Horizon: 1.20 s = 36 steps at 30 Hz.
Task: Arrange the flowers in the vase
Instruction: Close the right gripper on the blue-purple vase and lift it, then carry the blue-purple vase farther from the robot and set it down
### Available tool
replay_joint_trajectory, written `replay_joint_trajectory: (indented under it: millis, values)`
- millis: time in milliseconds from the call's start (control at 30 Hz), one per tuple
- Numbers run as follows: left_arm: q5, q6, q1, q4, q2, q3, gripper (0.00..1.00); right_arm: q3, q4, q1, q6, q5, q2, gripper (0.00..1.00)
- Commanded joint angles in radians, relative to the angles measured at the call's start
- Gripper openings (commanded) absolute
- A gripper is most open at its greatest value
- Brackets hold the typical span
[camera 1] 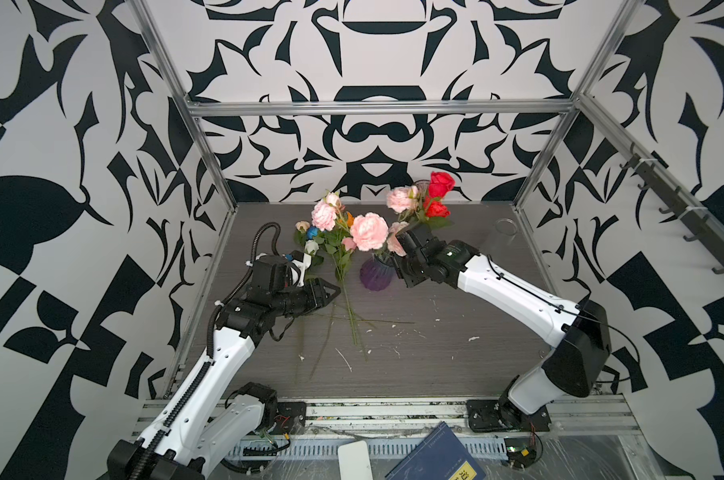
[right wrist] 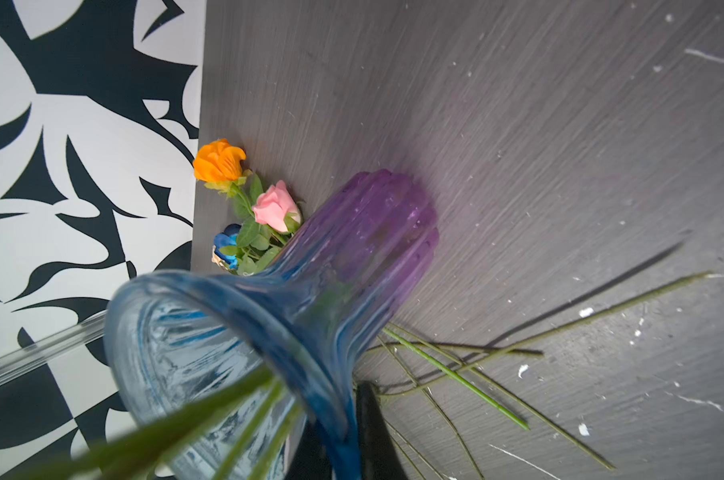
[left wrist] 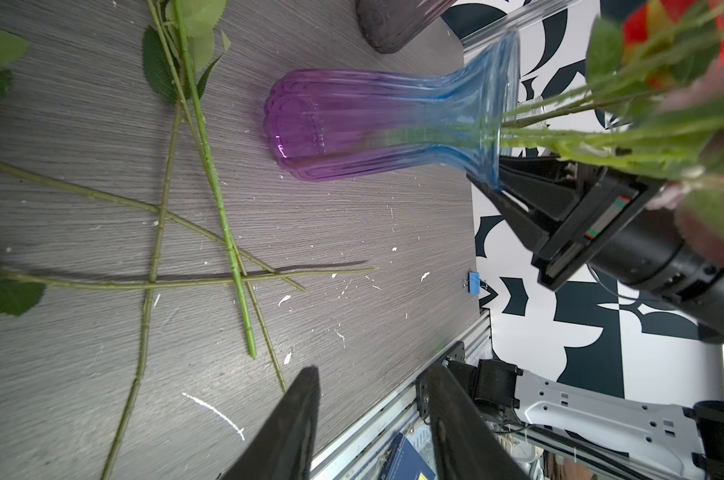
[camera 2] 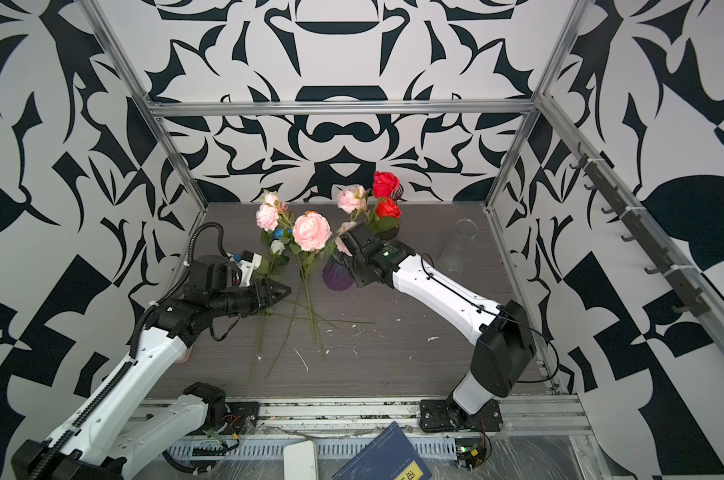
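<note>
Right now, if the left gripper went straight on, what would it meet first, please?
Most likely the purple vase; the left gripper points at it, seemingly passing above the loose stems, though depth is unclear.

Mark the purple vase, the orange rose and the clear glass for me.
purple vase [left wrist: 343, 124]: left wrist view, its ribbed purple belly.
orange rose [right wrist: 221, 162]: right wrist view, its bloom.
clear glass [camera 2: 458, 249]: a top view, its side wall.
</note>
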Motion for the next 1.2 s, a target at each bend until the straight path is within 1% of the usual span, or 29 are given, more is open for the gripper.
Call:
replay_joint_trajectory:
  millis: [0,67,167,267,367,400,433,467,500,600,633,667,700,800,833,900,1000,1167]
  values:
    - [0.022,0.020,0.012,-0.025,-0.006,-0.010,0.47,0.117,-0.041,-0.051,-0.092,-0.015,0.045,0.00]
    - [0.025,0.026,0.018,-0.029,-0.005,-0.011,0.47,0.229,-0.117,-0.080,-0.157,-0.035,0.102,0.00]
    - [0.035,0.032,0.033,-0.033,-0.004,-0.012,0.47,0.458,-0.278,-0.115,-0.248,-0.063,0.229,0.00]
    - [0.044,0.034,0.046,-0.029,0.000,-0.016,0.47,0.787,-0.511,-0.148,-0.330,-0.089,0.412,0.00]
    - [0.056,0.037,0.058,-0.023,0.009,-0.020,0.47,1.224,-0.735,-0.179,-0.403,-0.116,0.647,0.00]
    - [0.059,0.036,0.063,-0.022,0.012,-0.021,0.47,1.365,-0.784,-0.189,-0.416,-0.132,0.723,0.00]
    - [0.064,0.037,0.067,-0.017,0.016,-0.023,0.47,1.464,-0.806,-0.201,-0.424,-0.152,0.787,0.00]
    - [0.068,0.038,0.070,-0.015,0.019,-0.025,0.47,1.499,-0.802,-0.211,-0.427,-0.168,0.814,0.00]
    - [0.071,0.038,0.074,-0.011,0.022,-0.026,0.47,1.481,-0.762,-0.220,-0.430,-0.188,0.820,0.00]
    - [0.084,0.041,0.082,-0.004,0.036,-0.029,0.47,1.234,-0.534,-0.236,-0.436,-0.230,0.737,0.00]
    - [0.087,0.043,0.085,0.000,0.043,-0.030,0.47,1.183,-0.476,-0.238,-0.435,-0.228,0.715,0.00]
    - [0.091,0.044,0.087,0.005,0.050,-0.030,0.47,1.181,-0.457,-0.240,-0.437,-0.222,0.715,0.00]
    - [0.093,0.044,0.088,0.011,0.058,-0.032,0.47,1.216,-0.456,-0.242,-0.446,-0.221,0.735,0.00]
    - [0.108,0.044,0.092,0.034,0.093,-0.030,0.47,1.389,-0.495,-0.243,-0.458,-0.244,0.838,0.00]
    - [0.115,0.044,0.092,0.041,0.107,-0.026,0.47,1.404,-0.479,-0.242,-0.458,-0.255,0.850,0.00]
    - [0.126,0.043,0.093,0.050,0.132,-0.015,0.46,1.360,-0.424,-0.240,-0.452,-0.264,0.845,0.00]
    - [0.134,0.044,0.094,0.058,0.153,0.000,0.46,1.286,-0.348,-0.236,-0.458,-0.233,0.813,0.00]
    - [0.138,0.044,0.095,0.064,0.157,-0.002,0.46,1.342,-0.361,-0.237,-0.461,-0.214,0.837,0.00]
